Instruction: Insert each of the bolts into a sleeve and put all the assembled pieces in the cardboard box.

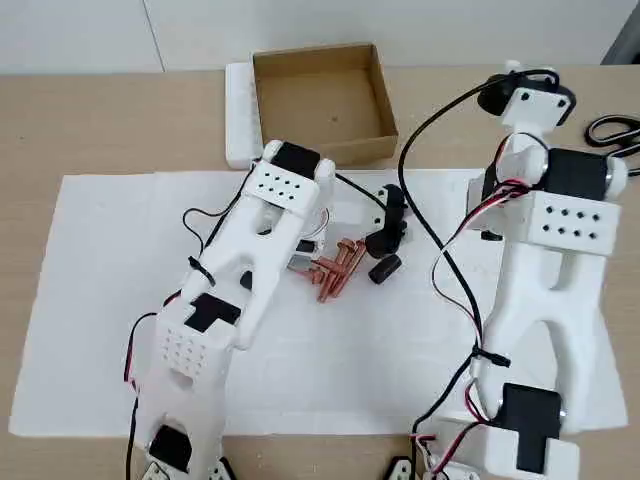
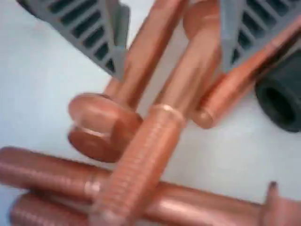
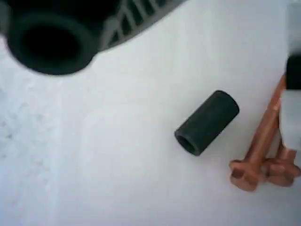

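Observation:
Several copper bolts (image 1: 335, 268) lie in a heap on the white sheet. My left gripper (image 2: 171, 68) hangs open just over them, its grey fingers (image 2: 94, 33) on either side of two bolt shanks (image 2: 197, 70). A loose black sleeve (image 1: 384, 268) lies on its side right of the heap, and it is also in the right wrist view as sleeve (image 3: 207, 122) beside bolt heads (image 3: 254, 172). My right gripper (image 1: 388, 235) sits just behind it, shut on a second black sleeve (image 3: 47, 42). The cardboard box (image 1: 320, 105) stands open at the back.
A white foam block (image 1: 240, 110) lies against the box's left side. Black scissors (image 1: 615, 130) rest at the table's right edge. The white sheet (image 1: 100, 300) covers the work area, with free room at its left and front. Cables (image 1: 440, 250) loop between the arms.

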